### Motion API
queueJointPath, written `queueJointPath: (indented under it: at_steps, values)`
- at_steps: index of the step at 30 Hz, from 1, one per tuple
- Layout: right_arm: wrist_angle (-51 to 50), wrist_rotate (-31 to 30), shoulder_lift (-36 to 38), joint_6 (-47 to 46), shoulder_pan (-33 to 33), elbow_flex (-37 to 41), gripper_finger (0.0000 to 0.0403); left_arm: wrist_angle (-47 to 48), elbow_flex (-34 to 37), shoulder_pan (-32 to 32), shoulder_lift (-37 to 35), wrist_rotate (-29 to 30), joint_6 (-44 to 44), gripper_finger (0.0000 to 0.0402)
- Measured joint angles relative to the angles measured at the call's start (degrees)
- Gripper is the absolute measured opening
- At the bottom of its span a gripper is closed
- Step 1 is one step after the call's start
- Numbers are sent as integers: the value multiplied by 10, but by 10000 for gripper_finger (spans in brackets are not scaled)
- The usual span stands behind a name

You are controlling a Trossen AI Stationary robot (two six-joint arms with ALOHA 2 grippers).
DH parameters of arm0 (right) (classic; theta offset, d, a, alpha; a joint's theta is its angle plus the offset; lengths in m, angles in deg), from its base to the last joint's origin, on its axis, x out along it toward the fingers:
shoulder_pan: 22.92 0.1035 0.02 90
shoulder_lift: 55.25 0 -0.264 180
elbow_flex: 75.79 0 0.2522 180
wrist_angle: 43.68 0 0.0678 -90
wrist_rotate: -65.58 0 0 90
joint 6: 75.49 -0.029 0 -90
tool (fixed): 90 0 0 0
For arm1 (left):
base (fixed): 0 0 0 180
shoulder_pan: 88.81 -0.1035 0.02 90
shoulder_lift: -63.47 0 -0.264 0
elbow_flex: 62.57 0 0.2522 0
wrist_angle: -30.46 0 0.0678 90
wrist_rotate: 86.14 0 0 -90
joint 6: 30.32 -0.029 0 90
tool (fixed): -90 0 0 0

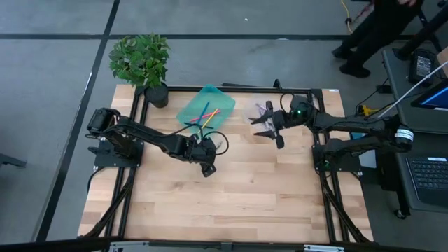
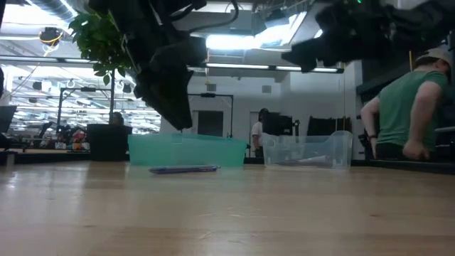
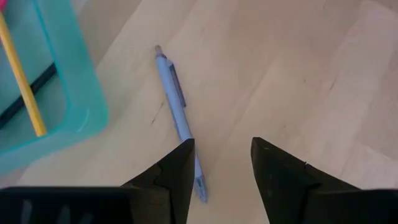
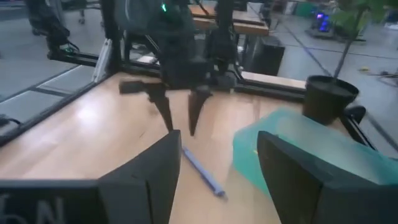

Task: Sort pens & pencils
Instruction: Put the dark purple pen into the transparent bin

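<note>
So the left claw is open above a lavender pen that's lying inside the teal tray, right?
Not quite. The left claw is open above the lavender pen, but that pen lies on the bare wooden table beside the teal tray, not inside it. The left wrist view shows it.

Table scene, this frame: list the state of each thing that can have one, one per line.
left gripper: open, above the lavender pen
lavender pen: flat on the table, beside the teal tray, not gripped
teal tray: holds coloured sticks
clear bin: upright on the table
right gripper: open, empty
</note>
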State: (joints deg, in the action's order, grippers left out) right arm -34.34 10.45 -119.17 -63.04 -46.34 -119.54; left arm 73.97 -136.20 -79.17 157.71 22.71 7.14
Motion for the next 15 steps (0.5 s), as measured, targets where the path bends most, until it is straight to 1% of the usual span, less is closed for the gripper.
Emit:
queueJointPath:
  at_steps: [4, 7, 11, 15]
  values:
    - [101, -12, 0, -4, 8, 71, 211, 3, 0, -1, 0, -4, 15, 151]
    - [170, -26, 0, -28, 13, 115, 211, 5, 0, -2, 4, -18, 29, 151]
    - [207, -54, 0, -31, 14, 150, 211, 4, 0, -4, 28, -38, 36, 151]
    - [214, -69, -1, -31, 17, 164, 211, 6, 0, -13, 53, -52, 42, 151]
